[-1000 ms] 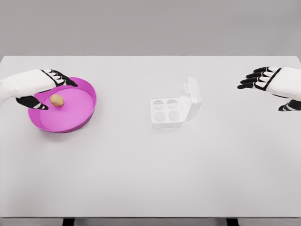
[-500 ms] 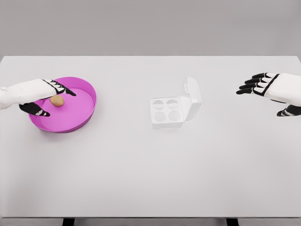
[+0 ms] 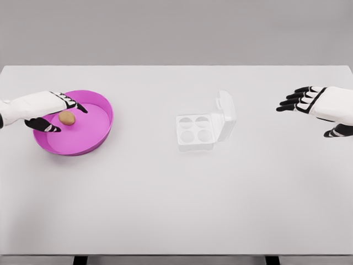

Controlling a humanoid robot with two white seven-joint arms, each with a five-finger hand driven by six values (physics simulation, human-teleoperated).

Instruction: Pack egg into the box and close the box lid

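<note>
A brown egg (image 3: 67, 117) lies inside a magenta round tray (image 3: 94, 134) at the table's left. My left hand (image 3: 59, 115) hovers over the tray's left side, fingers spread on either side of the egg, thumb below it and index finger above it, not closed on it. A white egg box (image 3: 195, 131) with several empty cups sits mid-table, its lid (image 3: 226, 113) standing open on the right side. My right hand (image 3: 309, 107) floats at the far right, open and holding nothing.
The white table (image 3: 176, 199) stretches wide, with its front edge near the bottom of the view. A grey wall lies behind it.
The left hand has lowered and drawn slightly left around the egg. The right hand has shifted a little left and down. The egg and box stay put.
</note>
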